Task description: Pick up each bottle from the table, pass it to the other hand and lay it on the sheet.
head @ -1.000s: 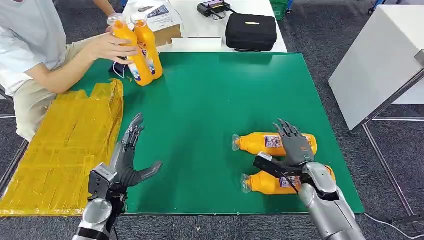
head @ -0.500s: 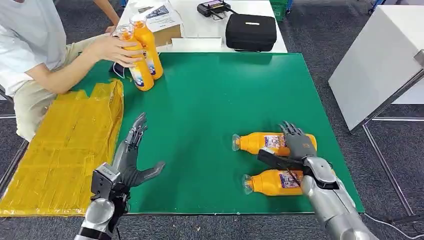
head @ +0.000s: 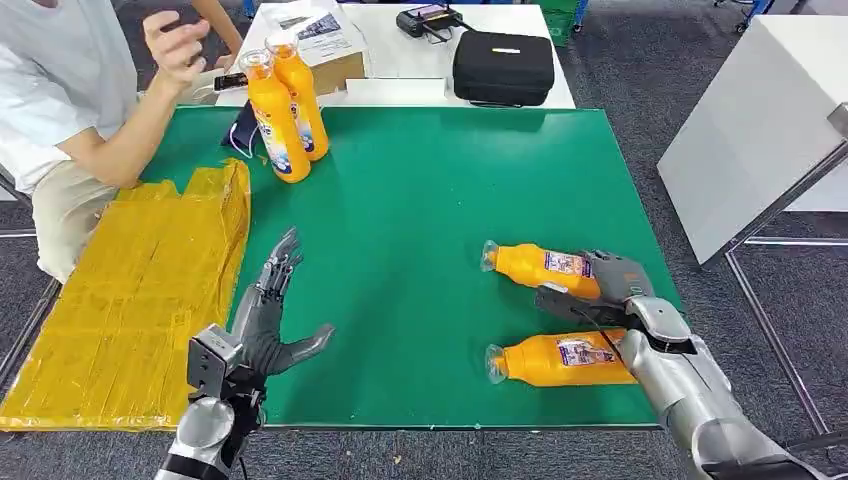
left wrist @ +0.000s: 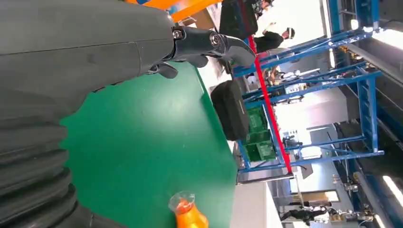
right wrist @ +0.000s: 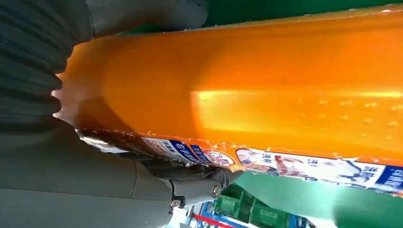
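Right hand [head: 612,283] gripping far bottle [head: 545,268] at table's [head: 420,200] 4 o'clock; left hand [head: 262,320] hovering spread wide, holding nothing, at 8 o'clock.

1. Held bottle [head: 545,268]: glossy orange plastic with a paper-like label.
2. Desk [head: 420,200]: smooth matt green.
3. Sheet [head: 120,290] at nine o'clock: creased shiny yellow film.
4. Case [head: 503,66] at twelve: matt black fabric.

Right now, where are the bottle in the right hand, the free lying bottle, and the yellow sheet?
held bottle [head: 545,267]: head view, on its orange body near the neck.
lying bottle [head: 560,361]: head view, on its label.
yellow sheet [head: 130,290]: head view, on its bare middle.
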`<state>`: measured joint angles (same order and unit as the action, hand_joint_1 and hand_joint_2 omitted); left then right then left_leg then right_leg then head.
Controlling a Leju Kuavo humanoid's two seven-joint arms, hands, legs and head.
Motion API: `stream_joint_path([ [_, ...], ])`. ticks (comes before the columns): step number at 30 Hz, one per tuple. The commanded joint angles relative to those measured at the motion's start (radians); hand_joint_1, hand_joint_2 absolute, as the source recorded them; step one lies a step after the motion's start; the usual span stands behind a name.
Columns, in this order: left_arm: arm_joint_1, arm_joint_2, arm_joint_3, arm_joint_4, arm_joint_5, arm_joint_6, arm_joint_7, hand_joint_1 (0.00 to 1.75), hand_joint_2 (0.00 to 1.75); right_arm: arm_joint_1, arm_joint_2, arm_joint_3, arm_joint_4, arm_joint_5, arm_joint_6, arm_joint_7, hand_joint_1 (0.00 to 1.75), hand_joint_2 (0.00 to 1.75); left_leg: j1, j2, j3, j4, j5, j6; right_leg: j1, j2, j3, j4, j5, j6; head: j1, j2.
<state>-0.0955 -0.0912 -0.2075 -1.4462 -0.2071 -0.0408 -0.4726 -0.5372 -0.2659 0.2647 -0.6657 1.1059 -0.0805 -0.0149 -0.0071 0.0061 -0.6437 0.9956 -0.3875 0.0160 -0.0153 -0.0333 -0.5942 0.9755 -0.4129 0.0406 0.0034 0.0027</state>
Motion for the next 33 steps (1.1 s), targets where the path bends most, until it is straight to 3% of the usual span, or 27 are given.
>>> stream_joint_path([
  [1,-0.034,0.000,-0.008,0.056,0.004,0.009,0.021,0.00,1.75,0.047,0.093,-0.066,-0.077,-0.112,-0.159,-0.077,1.75,1.75,0.001,0.001,0.004,-0.001,-0.001,-0.002,0.001,0.003,0.004,-0.002,-0.001,-0.002,0.000,0.000],
  [3,-0.035,0.000,-0.012,0.051,0.000,0.011,0.028,0.00,1.75,0.086,0.115,-0.077,-0.176,-0.122,-0.168,-0.065,1.75,1.75,0.002,0.001,0.004,-0.001,-0.002,-0.002,0.001,0.003,0.005,-0.002,-0.001,-0.002,0.000,0.000],
  [5,-0.047,0.001,-0.024,0.060,-0.006,0.010,0.039,0.00,1.75,0.146,0.162,-0.130,-0.309,-0.178,-0.284,-0.126,1.75,1.75,0.002,0.001,0.005,0.000,-0.003,-0.002,0.002,0.004,0.005,-0.001,-0.002,-0.002,0.000,0.000],
  [9,-0.052,0.000,-0.029,0.067,-0.006,0.010,0.040,0.00,1.75,0.169,0.169,-0.134,-0.369,-0.174,-0.288,-0.111,1.75,1.75,0.001,0.000,0.002,0.000,-0.002,-0.002,0.001,0.002,0.002,0.000,-0.002,-0.002,0.000,0.000],
  [11,-0.066,0.004,-0.051,0.079,-0.011,0.008,0.041,0.00,1.75,0.215,0.220,-0.174,-0.476,-0.258,-0.376,-0.216,1.75,1.75,0.002,-0.001,0.003,0.000,-0.003,-0.002,0.002,0.001,0.003,0.000,-0.003,-0.002,0.000,0.000],
  [17,-0.124,0.001,-0.127,0.114,-0.031,0.013,0.053,0.00,1.75,0.318,0.329,-0.111,-0.757,-0.375,-0.431,-0.296,1.75,1.75,0.002,0.000,0.001,0.001,-0.004,-0.002,0.002,0.002,0.001,0.001,-0.004,-0.002,0.000,0.000],
  [21,-0.138,-0.001,-0.146,0.124,-0.032,0.014,0.056,0.00,1.75,0.329,0.347,-0.058,-0.765,-0.472,-0.348,-0.328,1.75,1.75,0.002,0.000,0.001,0.000,-0.003,-0.002,0.002,0.001,0.001,0.000,-0.003,-0.002,0.000,0.000],
  [22,-0.150,-0.003,-0.155,0.137,-0.031,0.012,0.058,0.00,1.75,0.324,0.365,-0.013,-0.725,-0.532,-0.274,-0.352,1.75,1.75,0.001,-0.001,-0.001,-0.001,-0.002,-0.001,0.001,0.001,-0.001,0.000,-0.002,-0.002,0.000,0.000],
  [26,-0.170,-0.005,-0.165,0.156,-0.029,0.012,0.061,0.00,1.75,0.315,0.397,0.041,-0.648,-0.591,-0.207,-0.380,1.75,1.75,0.002,0.000,0.003,-0.001,-0.003,-0.002,0.002,0.002,0.003,-0.001,-0.003,-0.002,0.000,0.000],
  [33,-0.172,-0.004,-0.167,0.156,-0.027,0.012,0.064,0.00,1.75,0.305,0.395,0.055,-0.623,-0.596,-0.219,-0.384,1.75,1.75,0.002,0.001,0.002,-0.001,-0.003,-0.001,0.002,0.002,0.001,-0.001,-0.002,-0.002,0.000,0.000],
])
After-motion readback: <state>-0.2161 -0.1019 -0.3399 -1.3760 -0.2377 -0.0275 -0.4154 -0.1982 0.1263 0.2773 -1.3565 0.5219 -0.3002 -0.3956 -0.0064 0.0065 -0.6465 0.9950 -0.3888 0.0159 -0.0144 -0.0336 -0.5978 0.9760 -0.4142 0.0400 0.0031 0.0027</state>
